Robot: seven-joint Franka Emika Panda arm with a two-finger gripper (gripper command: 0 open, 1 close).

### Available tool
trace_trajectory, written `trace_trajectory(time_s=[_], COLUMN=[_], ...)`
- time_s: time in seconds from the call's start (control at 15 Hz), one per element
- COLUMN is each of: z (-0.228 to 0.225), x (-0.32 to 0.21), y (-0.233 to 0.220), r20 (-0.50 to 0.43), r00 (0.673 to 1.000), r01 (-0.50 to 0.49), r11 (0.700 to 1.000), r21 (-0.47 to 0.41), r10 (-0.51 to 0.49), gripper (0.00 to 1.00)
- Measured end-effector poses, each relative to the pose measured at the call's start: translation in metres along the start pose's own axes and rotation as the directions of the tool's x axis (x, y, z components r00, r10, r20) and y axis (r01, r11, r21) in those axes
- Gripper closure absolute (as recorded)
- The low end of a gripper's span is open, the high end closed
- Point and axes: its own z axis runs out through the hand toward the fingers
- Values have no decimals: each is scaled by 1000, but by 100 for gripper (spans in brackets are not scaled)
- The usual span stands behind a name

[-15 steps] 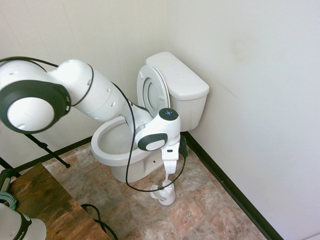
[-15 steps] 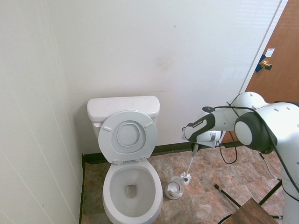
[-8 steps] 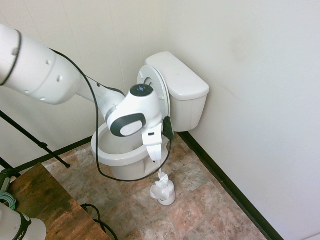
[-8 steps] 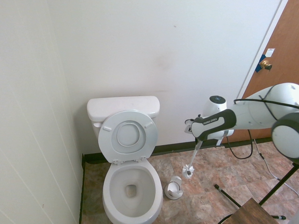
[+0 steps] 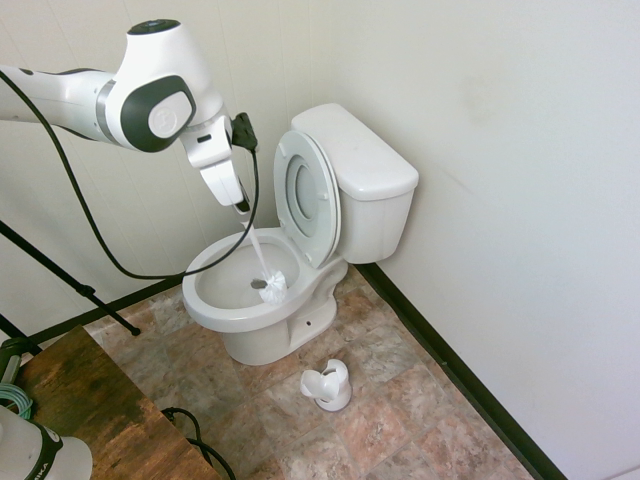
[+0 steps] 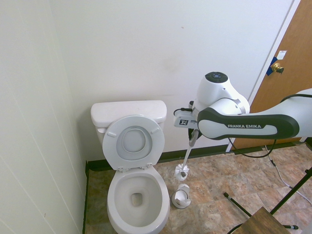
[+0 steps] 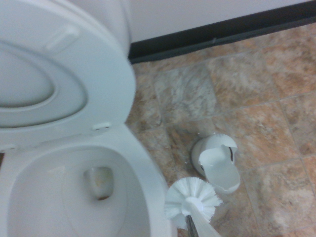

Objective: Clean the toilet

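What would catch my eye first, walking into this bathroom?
The white robot arm's gripper, holding a white toilet brush in the air by the open toilet in the corner. On the tiled floor beside the bowl stands the brush's empty holder.

Brush [image 5: 270, 285] hangs beside toilet [image 5: 262, 300] bowl; holder [image 5: 328, 386] on floor beside toilet.

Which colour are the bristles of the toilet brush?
White; the toilet brush bristles show best in the wrist view.
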Motion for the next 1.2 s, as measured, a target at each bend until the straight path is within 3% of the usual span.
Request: trace_trajectory(time_s=[0.2,0.53,0.87,1.2], z=[-7,21,57,48], x=[-42,-95,-126,-154], y=[-16,-47,-73,-121], r20=[14,28,29,22], r00=[998,991,982,974], r01=[56,129,186,224], r11=[998,991,981,973], r21=[20,42,60,54], r10=[-57,-130,-188,-225], gripper=[100,100,100,100])
